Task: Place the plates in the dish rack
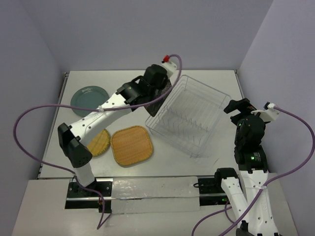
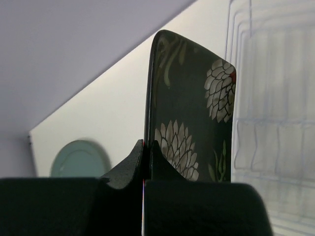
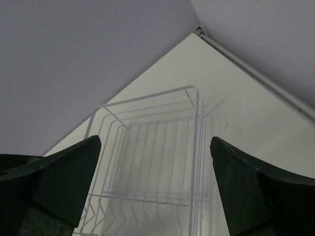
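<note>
Partly under left arm [image 1: 96, 119]: yellow plate [image 1: 102, 141]

Left arm [image 1: 113, 105] is just left of the open-topped dish rack [image 1: 206, 85]

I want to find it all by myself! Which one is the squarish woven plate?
Find the big clear wire dish rack on the white table. Just left of its near corner, two woven plates lie flat, side by side. Yours is the tan plate with rounded corners; its neighbour, the yellow plate, is round.
</note>
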`<state>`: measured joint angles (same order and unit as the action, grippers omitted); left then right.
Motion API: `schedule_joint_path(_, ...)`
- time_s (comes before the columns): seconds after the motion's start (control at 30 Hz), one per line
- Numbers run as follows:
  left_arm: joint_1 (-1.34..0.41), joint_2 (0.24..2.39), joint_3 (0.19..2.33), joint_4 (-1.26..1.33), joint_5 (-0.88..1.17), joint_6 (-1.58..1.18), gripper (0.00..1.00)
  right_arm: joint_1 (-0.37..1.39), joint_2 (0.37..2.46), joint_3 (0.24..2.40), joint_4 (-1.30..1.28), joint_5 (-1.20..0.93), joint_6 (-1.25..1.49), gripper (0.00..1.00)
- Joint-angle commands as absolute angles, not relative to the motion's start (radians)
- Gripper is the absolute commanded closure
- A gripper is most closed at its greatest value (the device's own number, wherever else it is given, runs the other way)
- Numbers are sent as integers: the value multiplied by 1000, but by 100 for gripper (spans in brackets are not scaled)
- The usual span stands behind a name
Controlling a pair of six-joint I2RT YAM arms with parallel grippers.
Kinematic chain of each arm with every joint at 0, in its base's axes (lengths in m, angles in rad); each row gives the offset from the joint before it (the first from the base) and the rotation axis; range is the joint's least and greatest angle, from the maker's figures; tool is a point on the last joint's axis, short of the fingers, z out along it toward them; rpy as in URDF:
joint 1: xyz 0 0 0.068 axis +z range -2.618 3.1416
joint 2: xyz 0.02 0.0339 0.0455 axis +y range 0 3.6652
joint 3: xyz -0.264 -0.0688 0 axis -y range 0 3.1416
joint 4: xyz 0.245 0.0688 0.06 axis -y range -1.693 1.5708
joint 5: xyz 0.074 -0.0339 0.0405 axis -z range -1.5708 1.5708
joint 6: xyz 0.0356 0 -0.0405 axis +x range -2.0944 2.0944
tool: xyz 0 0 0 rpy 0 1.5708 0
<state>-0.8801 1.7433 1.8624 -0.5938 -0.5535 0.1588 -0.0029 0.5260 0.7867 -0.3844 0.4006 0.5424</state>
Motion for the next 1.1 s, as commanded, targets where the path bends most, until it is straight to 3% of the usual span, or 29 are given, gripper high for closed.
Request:
schedule_joint_path(0.0,-990,1740,2002,-515,-746,271,100,-7,515,774,-364,431,527,0)
schedule_joint_path(0.5,-1058,1809,1981,-439,-947,339,100,-6,526,776,-373,419,518,0)
schedule_joint_path(1.07,-1077,1815,1996,-526,-790,264,100,-6,555,776,-377,428,522,0)
